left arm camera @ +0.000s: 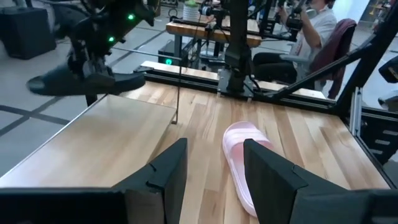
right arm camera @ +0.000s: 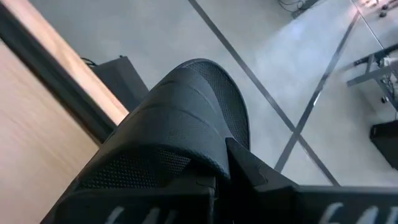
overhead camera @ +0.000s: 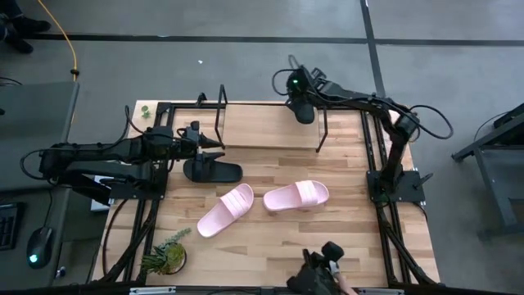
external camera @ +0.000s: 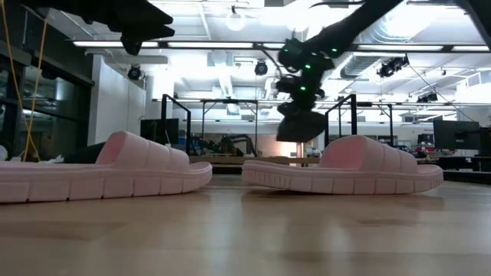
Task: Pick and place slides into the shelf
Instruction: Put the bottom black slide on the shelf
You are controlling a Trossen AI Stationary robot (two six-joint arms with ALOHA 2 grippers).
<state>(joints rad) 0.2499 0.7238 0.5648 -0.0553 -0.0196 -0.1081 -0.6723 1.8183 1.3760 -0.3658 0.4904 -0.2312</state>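
The shelf [overhead camera: 270, 127] stands at the table's far side, its light board [left arm camera: 93, 137] between thin black end hoops. My right gripper [overhead camera: 300, 100] hovers over the board's far edge, shut on a black slide [overhead camera: 304, 113] that also shows in the left wrist view [left arm camera: 81, 81]. A second black slide [overhead camera: 213, 172] lies on its sole just in front of the shelf's left end. Two pink slides [overhead camera: 225, 211] [overhead camera: 296, 195] rest on their soles mid-table. My left gripper [overhead camera: 214, 145] hangs open by the shelf's left hoop, holding nothing. My right gripper holds the black slide at the edge of its wide strap [right arm camera: 214, 158], slanting down from above. One finger [right arm camera: 252, 168] shows beside the strap; the slide hides the other. The slide hangs below the fingers [external camera: 299, 126], clear of the shelf board.
A black frame [overhead camera: 381, 164] rims the table on both sides. A small potted plant [overhead camera: 168, 256] stands at the near left corner, and a black device [overhead camera: 323, 269] at the near edge. A person [left arm camera: 317, 25] sits beyond the table's right side.
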